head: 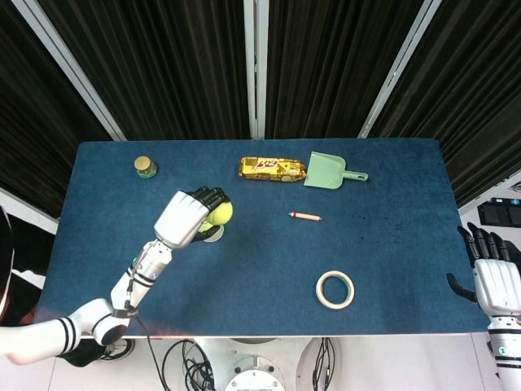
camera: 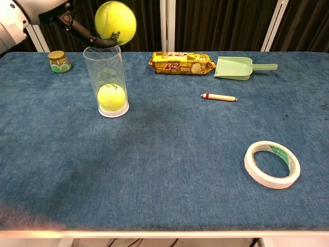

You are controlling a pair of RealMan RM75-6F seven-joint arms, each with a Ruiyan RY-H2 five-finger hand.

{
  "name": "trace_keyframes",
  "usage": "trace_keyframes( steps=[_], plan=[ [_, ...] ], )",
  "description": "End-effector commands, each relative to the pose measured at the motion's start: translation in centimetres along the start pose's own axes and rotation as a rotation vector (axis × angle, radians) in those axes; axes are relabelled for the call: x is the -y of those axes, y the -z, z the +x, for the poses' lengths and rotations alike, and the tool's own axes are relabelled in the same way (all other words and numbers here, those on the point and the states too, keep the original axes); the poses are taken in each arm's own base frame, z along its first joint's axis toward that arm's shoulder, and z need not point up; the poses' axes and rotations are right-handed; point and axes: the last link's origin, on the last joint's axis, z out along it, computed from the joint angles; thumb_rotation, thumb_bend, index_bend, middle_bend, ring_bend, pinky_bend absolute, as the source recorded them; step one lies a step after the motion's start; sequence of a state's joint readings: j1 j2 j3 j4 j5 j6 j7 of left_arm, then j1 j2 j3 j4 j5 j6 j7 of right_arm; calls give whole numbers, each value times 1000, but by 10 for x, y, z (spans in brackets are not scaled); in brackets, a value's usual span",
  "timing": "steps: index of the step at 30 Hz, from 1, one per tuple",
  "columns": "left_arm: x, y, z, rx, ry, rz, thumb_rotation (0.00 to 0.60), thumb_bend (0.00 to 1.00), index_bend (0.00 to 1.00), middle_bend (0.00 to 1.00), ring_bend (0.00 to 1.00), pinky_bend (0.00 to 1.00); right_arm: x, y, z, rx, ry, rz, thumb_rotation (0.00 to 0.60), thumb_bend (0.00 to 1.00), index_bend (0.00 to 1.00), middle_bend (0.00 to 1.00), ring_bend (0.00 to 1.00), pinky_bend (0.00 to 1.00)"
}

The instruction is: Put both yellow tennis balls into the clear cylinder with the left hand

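Observation:
My left hand (head: 189,215) holds a yellow tennis ball (camera: 115,22) in the air, just above the open top of the clear cylinder (camera: 106,72). In the head view the held ball (head: 218,213) covers most of the cylinder. The cylinder stands upright on the blue table, and a second yellow tennis ball (camera: 111,97) lies at its bottom. In the chest view only the dark fingers (camera: 77,31) and some of the white of my left hand and arm show at the top left. My right hand (head: 491,273) hangs off the table's right edge, fingers apart and holding nothing.
A small jar (head: 146,167) stands at the back left. A yellow snack pack (head: 272,169) and a green dustpan (head: 330,172) lie at the back. A pencil (head: 304,216) lies mid-table, and a tape roll (head: 334,289) lies front right.

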State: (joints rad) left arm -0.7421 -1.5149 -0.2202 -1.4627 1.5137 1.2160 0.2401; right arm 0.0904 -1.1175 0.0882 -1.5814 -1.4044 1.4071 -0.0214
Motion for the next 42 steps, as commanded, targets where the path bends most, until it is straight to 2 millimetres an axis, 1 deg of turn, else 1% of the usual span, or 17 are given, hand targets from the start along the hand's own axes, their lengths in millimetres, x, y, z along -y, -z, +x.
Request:
trace_keyframes(
  steps=[1, 6, 8, 11, 12, 13, 15, 18, 22, 28, 32, 34, 36, 38, 39, 40, 42],
  plan=[
    [20, 1, -8, 34, 1, 57, 600, 309, 593, 603, 605, 823, 0, 0, 1, -1, 1, -1, 600, 242, 0, 0, 0, 0],
    [27, 3, -11, 36, 0, 66, 600, 309, 580, 582, 582, 810, -1, -1, 0, 2, 1, -8, 600, 242, 0, 0, 0, 0],
    [27, 3, -12, 47, 4, 63, 600, 308, 548, 544, 538, 768, -1, -1, -1, 5, 1, -9, 600, 241, 0, 0, 0, 0],
    [25, 5, -15, 84, 29, 53, 600, 300, 444, 391, 367, 602, -1, -1, -1, 5, 1, -9, 600, 241, 0, 0, 0, 0],
    [25, 5, -16, 99, 37, 48, 600, 295, 381, 306, 287, 533, -1, 0, -1, 4, 1, -9, 600, 242, 0, 0, 0, 0],
    [25, 6, -16, 117, 39, 45, 600, 292, 330, 250, 236, 490, -1, -1, -1, 3, 0, -8, 600, 242, 0, 0, 0, 0],
    [26, 7, -16, 130, 38, 45, 600, 287, 175, 116, 110, 371, -2, -1, 0, 1, 0, -8, 600, 242, 0, 0, 0, 0],
    [28, 7, -13, 119, 27, 53, 600, 286, 54, 15, 14, 257, -2, 0, 0, 0, 0, -10, 600, 242, 0, 0, 0, 0],
    [30, 7, -10, 92, 31, 53, 600, 286, 15, 0, 0, 202, -3, -1, 0, 0, 0, -11, 600, 242, 0, 0, 0, 0],
    [28, 11, -4, 79, 37, 39, 600, 286, 12, 0, 0, 193, -1, -1, -2, 8, 6, -7, 600, 242, 0, 0, 0, 0],
    [26, 15, 5, 38, 20, 32, 600, 285, 12, 0, 0, 191, -1, 0, -1, 4, 5, -10, 600, 242, 0, 0, 0, 0],
    [27, 22, 11, 18, -9, 39, 600, 285, 16, 1, 0, 188, -2, 0, 0, 1, 3, -12, 600, 242, 0, 0, 0, 0],
    [31, 35, 16, 20, -52, 71, 600, 269, 39, 8, 0, 180, -2, 1, 0, -1, 1, -13, 600, 242, 0, 0, 0, 0],
    [40, 58, 21, 41, -120, 131, 600, 193, 91, 28, 0, 165, -1, 1, 1, -3, 0, -9, 600, 242, 0, 0, 0, 0],
    [47, 73, 24, 52, -153, 169, 600, 157, 101, 34, 0, 161, -1, 1, 1, -6, -1, -5, 600, 242, 0, 0, 0, 0],
    [50, 82, 25, 59, -165, 190, 600, 136, 102, 37, 0, 160, 0, 0, 1, -8, -1, -4, 600, 242, 0, 0, 0, 0],
    [64, 116, 29, 87, -181, 267, 600, 107, 102, 41, 0, 153, 0, 0, 1, -14, -1, 1, 600, 242, 0, 0, 0, 0]
  ],
)
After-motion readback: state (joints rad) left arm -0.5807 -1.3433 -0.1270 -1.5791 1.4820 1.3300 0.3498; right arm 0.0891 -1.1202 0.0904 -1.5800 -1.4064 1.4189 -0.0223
